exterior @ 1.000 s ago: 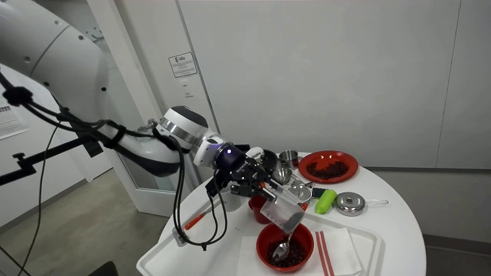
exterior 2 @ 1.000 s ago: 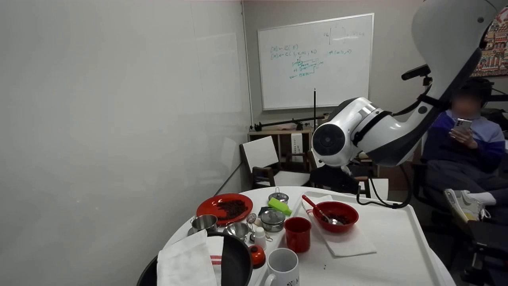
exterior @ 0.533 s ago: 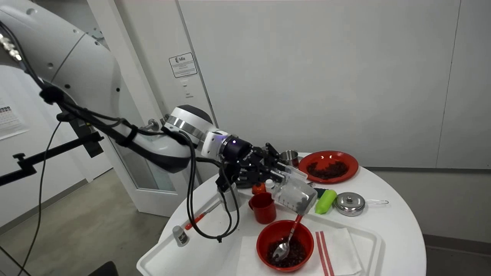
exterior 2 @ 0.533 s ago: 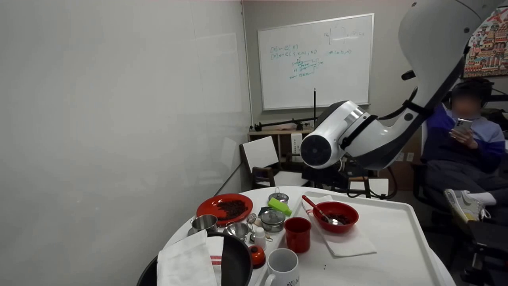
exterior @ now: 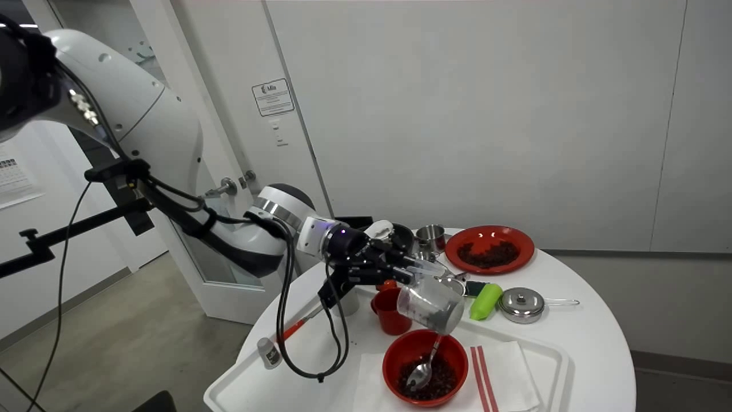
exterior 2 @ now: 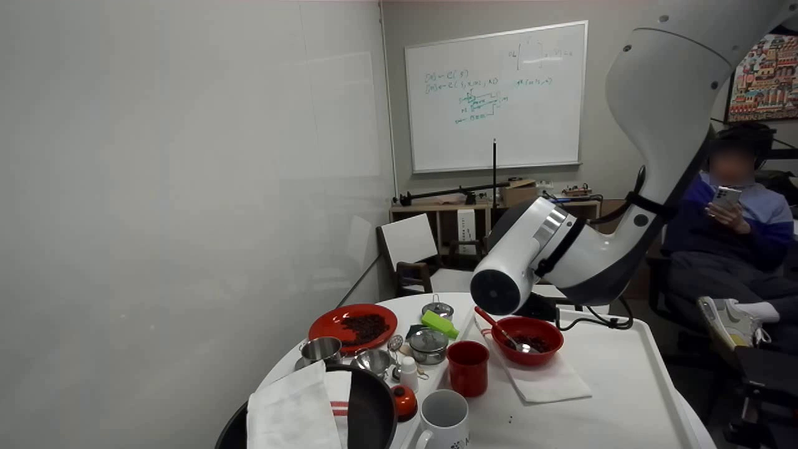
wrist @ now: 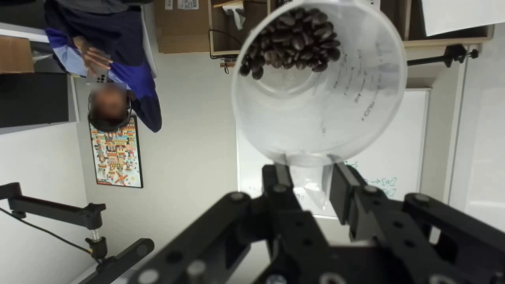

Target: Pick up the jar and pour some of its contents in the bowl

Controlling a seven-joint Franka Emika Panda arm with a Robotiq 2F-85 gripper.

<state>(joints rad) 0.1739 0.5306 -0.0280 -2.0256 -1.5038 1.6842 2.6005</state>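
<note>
The clear jar (exterior: 430, 304) has a handle and holds dark beans. My gripper (exterior: 413, 271) is shut on its handle and holds it in the air, tilted, its base towards the lower right. In the wrist view the jar (wrist: 319, 106) shows its open mouth, with beans gathered at the far end. The gripper's fingertips (wrist: 307, 167) sit on both sides of the handle. The red bowl (exterior: 390, 369), with dark contents and a red-handled spoon (exterior: 420, 375), stands just below the jar. The bowl (exterior 2: 508, 354) also shows in an exterior view, where the wrist hides the jar.
A red cup (exterior: 393, 313) stands beside the bowl, near the jar. A white mug (exterior 2: 444, 418), a pan (exterior 2: 371, 411) with a cloth, a red plate (exterior: 523, 260), a green bottle (exterior: 486, 301) and a steel pot (exterior: 521, 303) surround the white tray (exterior: 563, 380). A napkin (exterior: 506, 375) lies beside the bowl.
In an exterior view the gripper and jar have moved right and up, then down and slightly left. The jar stays tilted. The bowl and table items have not moved.
</note>
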